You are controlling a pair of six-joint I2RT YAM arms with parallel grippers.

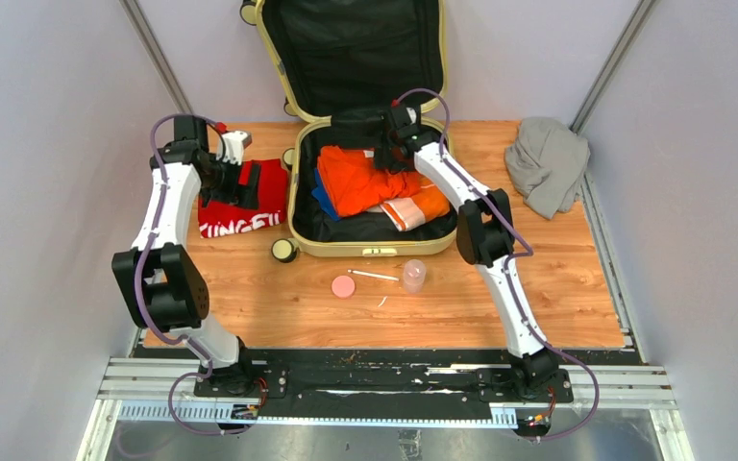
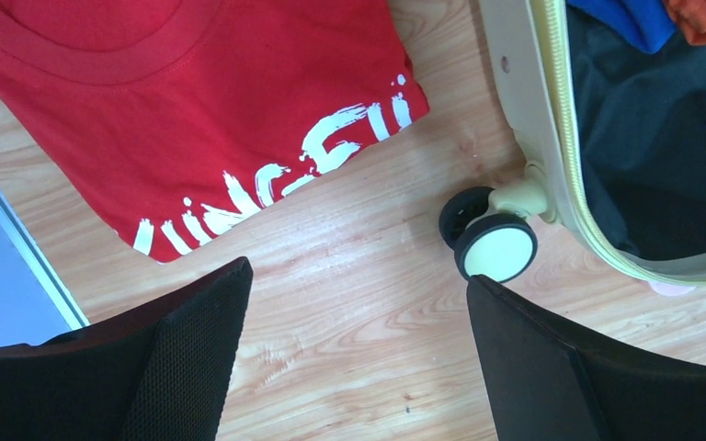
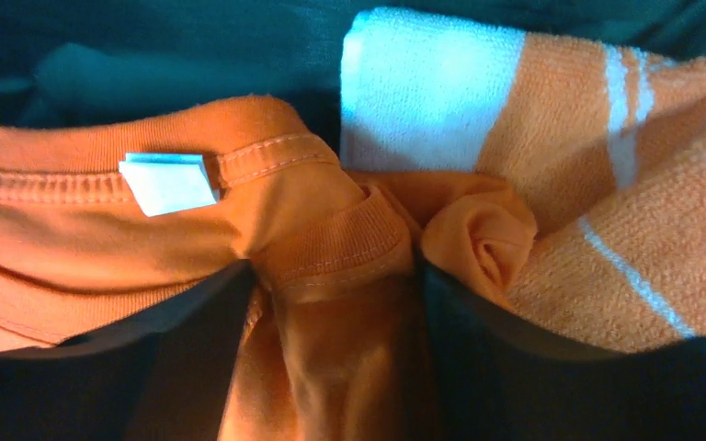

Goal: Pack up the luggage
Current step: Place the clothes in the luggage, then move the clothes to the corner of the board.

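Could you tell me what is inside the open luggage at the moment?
Inside the luggage: an orange shirt, a blue garment beneath it, and an orange-and-white towel. Anything underneath is hidden.

Pale yellow luggage (image 1: 365,248) lies open mid-table, lid upright, w/ clothes inside.

One suitcase (image 1: 366,249) lies open on the worktop (image 1: 577,288), lid raised. Inside it I count three pieces of cloth: one orange shirt (image 1: 360,178), one blue piece (image 1: 321,197) peeking out beneath it, and one orange-and-white striped towel (image 1: 413,208). Outside the case there are two more garments: one red shirt (image 1: 250,206) with white lettering on the left, and one grey garment (image 1: 548,163) crumpled at the far right. In front of the case sit four small items: one pink disc (image 1: 343,286), one thin white stick (image 1: 373,276), one clear cup (image 1: 414,276) and one tiny white sliver. Two arms reach in, one left (image 1: 159,240), one right (image 1: 485,235).
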